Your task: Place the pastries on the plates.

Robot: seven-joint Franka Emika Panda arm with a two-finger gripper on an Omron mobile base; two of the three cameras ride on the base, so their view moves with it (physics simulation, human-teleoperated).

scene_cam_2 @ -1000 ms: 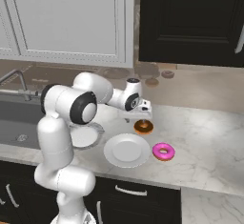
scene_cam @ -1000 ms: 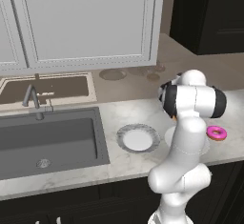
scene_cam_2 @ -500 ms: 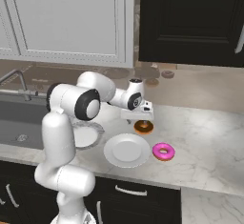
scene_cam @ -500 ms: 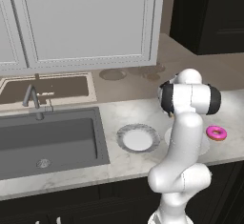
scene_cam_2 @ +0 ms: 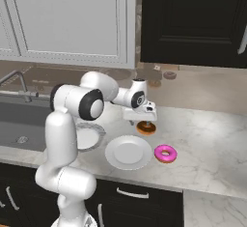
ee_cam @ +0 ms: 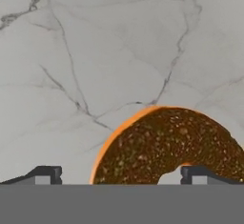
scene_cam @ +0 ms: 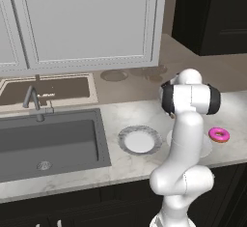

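The gripper (scene_cam_2: 144,120) is hanging just above the brown doughnut (scene_cam_2: 145,128), which is lying on the marble counter (scene_cam_2: 212,139) directly beneath the fingers. In the hand view the two fingertips (ee_cam: 45,173) are standing wide apart, spread open with nothing between them yet; the brown doughnut (ee_cam: 169,144) is sitting between them but off towards one finger, its speckled ring reaching past that tip while a bare patch of counter (ee_cam: 95,51) is showing beside the other. Just beyond the fingers, on the near side of the counter, the plain white plate (scene_cam_2: 128,152) is lying flat, close to the doughnut but not touching it. The pink doughnut (scene_cam_2: 165,153) is resting on the counter just beside that plate's edge, a little farther from the fingers. The speckled-rim plate (scene_cam: 140,140) is sitting well off to the other side of the arm, between the fingers and the grey sink (scene_cam: 48,141), partly hidden behind the robot's body in the right base view.
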